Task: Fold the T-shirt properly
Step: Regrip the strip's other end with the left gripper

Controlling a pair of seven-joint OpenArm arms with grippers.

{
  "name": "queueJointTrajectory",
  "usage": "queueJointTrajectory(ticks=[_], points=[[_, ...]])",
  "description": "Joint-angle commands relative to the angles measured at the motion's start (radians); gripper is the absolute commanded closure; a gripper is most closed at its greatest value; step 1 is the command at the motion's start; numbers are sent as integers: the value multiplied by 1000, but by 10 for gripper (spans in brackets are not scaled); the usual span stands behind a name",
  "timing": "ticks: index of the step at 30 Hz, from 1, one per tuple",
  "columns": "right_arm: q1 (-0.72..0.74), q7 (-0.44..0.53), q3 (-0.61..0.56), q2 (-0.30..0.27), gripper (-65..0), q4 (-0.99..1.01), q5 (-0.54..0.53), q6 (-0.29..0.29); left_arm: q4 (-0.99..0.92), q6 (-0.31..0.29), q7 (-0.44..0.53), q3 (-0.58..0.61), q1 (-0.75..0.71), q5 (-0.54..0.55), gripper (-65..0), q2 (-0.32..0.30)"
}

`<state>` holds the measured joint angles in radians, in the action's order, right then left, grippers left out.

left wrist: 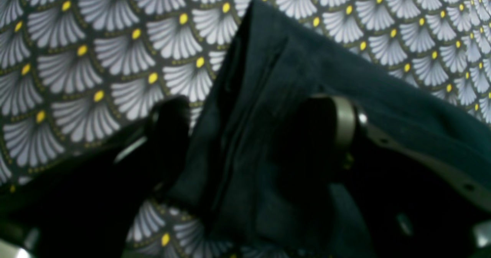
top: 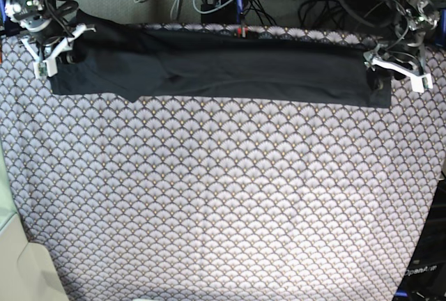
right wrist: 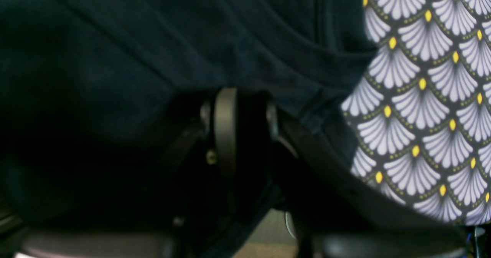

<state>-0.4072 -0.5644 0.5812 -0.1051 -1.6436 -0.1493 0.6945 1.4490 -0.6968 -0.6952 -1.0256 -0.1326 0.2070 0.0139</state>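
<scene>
Scallop-print bench (top: 223,210), T-shirt (top: 230,71) stretched in long band at 12 o'clock. Soft, limp, light; grab corners. Left tool (top: 398,71) jaws wide over end, right tool (top: 47,50) pinching other end.

R claw (right wrist: 239,129) pinched on black T-shirt (right wrist: 153,50) edge; patterned cloth (right wrist: 422,116) at right.
</scene>
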Motion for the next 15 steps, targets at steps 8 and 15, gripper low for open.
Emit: queueJointTrajectory(ticks=[8, 15], points=[[17, -6, -2, -8, -88, -8, -5, 4, 6, -1, -19, 1, -8, -5, -453, 2], [17, -6, -2, -8, -88, -10, -5, 4, 8, -1, -21, 3, -28, -4, -12, 2]])
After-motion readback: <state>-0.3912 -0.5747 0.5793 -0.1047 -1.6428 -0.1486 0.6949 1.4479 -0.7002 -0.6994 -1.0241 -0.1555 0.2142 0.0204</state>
